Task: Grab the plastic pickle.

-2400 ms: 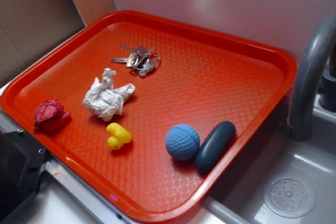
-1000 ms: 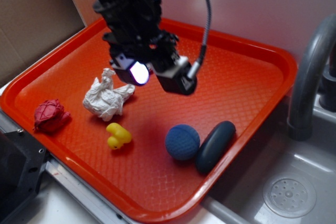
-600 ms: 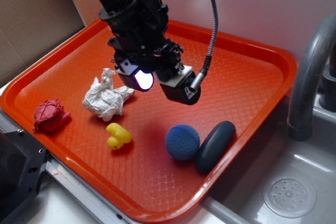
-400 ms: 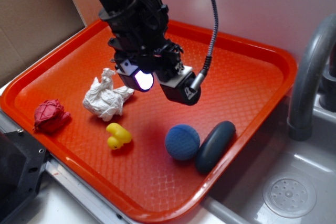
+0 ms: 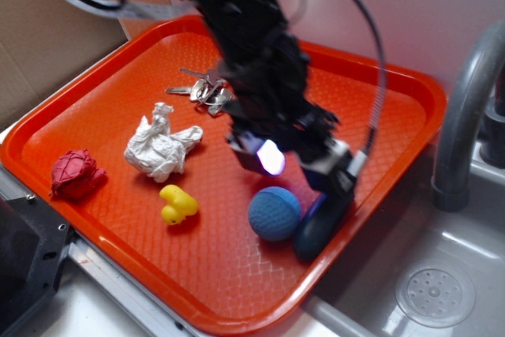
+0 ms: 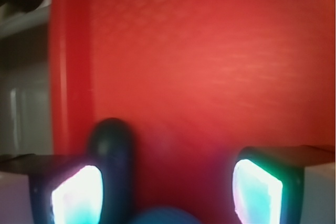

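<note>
On the orange tray [image 5: 95, 108] beside the sink, I have the end effector [image 6: 167, 192] wide open, empty, approaching; the plastic pickle [image 6: 111, 150] lies by the left pad, against the ball [image 5: 274, 213]. Next I'd recenter, then descend.

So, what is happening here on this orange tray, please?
A WidowX robot arm is reaching for the dark navy oblong plastic pickle, which lies by the right rim of the orange plastic tray, right beside the dimpled light-blue ball. The gripper hangs over both with its jaws open, holding nothing yet. In the wrist view the pickle is next to one finger, not centred. The yellow toy duck, crumpled white paper and keys lie apart.
</note>
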